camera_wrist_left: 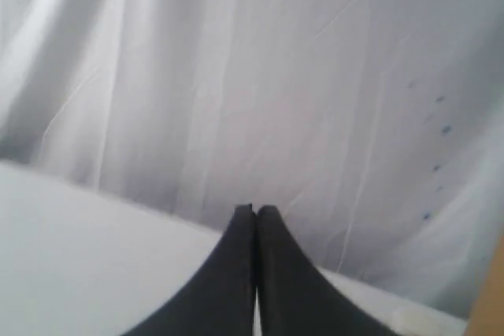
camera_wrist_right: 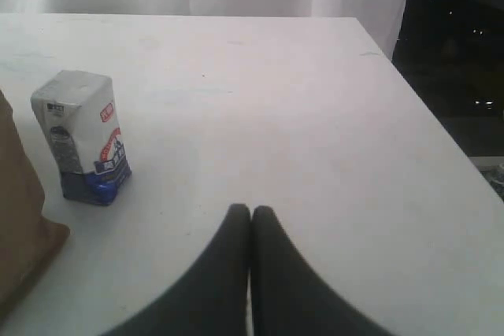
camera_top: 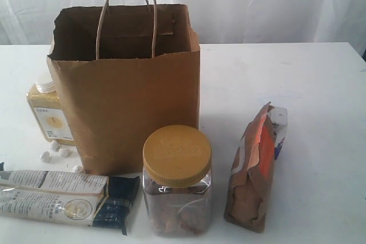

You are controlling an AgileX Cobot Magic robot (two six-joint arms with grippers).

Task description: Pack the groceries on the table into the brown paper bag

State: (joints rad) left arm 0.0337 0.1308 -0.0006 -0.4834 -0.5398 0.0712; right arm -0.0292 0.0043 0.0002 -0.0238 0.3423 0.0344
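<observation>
The brown paper bag stands open on the white table, left of centre. In front of it is the clear jar with a yellow lid. The brown-orange pouch stands to the right, with the small white-blue carton behind it; the carton also shows in the right wrist view. The yellow white-capped bottle is left of the bag. The long white-black twin packet lies front left. The dark can is out of view. My left gripper and right gripper are shut and empty; neither shows in the exterior view.
Several small white round pieces lie beside the bottle. A white curtain hangs behind the table. In the right wrist view the table edge drops to a dark area, and a brown corner of the pouch sits close.
</observation>
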